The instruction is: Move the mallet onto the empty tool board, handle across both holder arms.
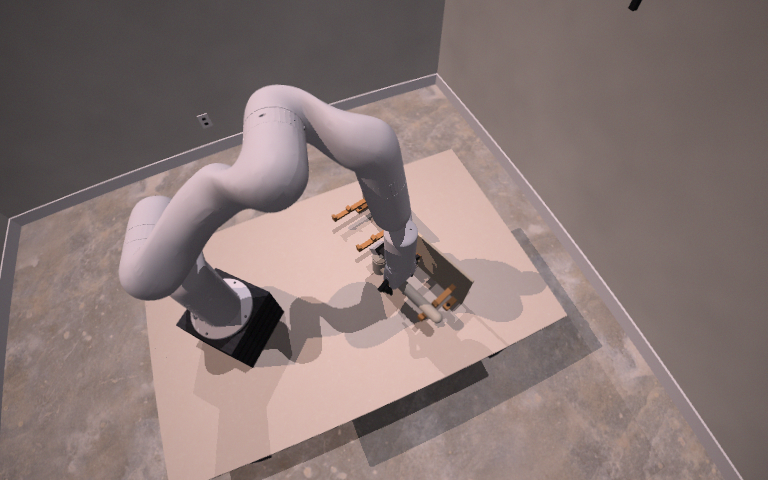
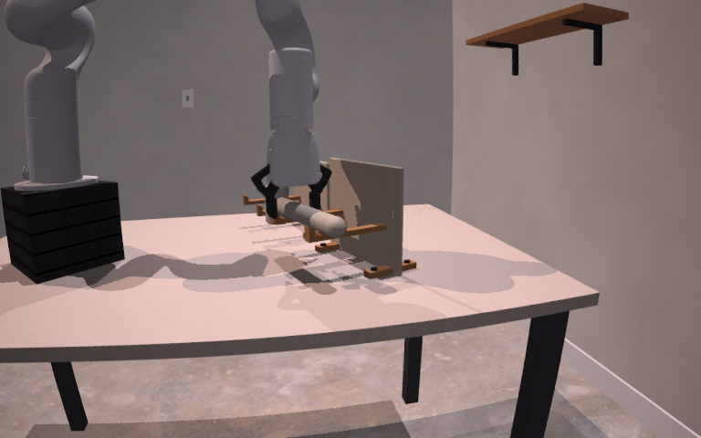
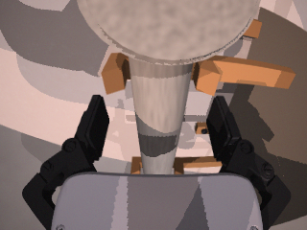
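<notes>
The pale mallet [image 2: 312, 216] lies across the orange holder arms [image 2: 361, 228] of the nearer tan tool board [image 2: 369, 206], with its rounded handle end pointing toward the table's front. In the wrist view its round head [image 3: 168, 10] fills the top. Its handle [image 3: 160, 115] runs between the pegs of an orange arm [image 3: 240, 73]. My gripper [image 2: 293, 206] is open and straddles the handle, with both black fingers apart from it [image 3: 159, 130]. In the top view the gripper [image 1: 389, 284] stands between the head [image 1: 378, 263] and the handle end [image 1: 433, 314].
The other tool board's two orange arms [image 1: 350, 210] [image 1: 369, 240] stand empty just behind, also seen in the exterior view [image 2: 253, 198]. The robot's black base [image 2: 61, 227] stands at the table's left. A wall shelf [image 2: 548, 26] hangs high on the right.
</notes>
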`<act>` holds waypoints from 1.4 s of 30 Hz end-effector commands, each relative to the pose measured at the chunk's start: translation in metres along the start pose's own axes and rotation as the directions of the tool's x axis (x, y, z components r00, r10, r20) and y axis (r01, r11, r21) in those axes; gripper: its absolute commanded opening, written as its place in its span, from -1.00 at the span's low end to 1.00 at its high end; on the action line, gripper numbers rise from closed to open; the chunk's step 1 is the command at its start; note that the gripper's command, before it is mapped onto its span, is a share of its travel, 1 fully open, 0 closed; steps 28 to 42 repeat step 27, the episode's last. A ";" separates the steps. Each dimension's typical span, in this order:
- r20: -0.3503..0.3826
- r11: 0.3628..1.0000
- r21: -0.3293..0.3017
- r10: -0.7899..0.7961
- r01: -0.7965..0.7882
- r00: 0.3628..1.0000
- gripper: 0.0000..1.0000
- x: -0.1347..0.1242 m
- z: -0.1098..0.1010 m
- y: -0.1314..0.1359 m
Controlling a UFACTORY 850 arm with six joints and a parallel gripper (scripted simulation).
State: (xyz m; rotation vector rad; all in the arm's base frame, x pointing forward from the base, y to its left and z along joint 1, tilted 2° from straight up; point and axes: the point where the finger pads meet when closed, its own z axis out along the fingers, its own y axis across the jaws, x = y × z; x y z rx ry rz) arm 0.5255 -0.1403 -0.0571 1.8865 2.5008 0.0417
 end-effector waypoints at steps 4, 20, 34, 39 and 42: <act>0.000 1.000 -0.002 0.000 0.000 1.000 1.00 -0.001 -0.053 0.000; 0.001 1.000 -0.002 0.000 0.000 1.000 1.00 -0.001 -0.099 0.000; 0.001 1.000 -0.002 0.000 0.000 1.000 1.00 -0.001 -0.099 0.000; 0.001 1.000 -0.002 0.000 0.000 1.000 1.00 -0.001 -0.099 0.000; 0.001 1.000 -0.002 0.000 0.000 1.000 1.00 -0.001 -0.099 0.000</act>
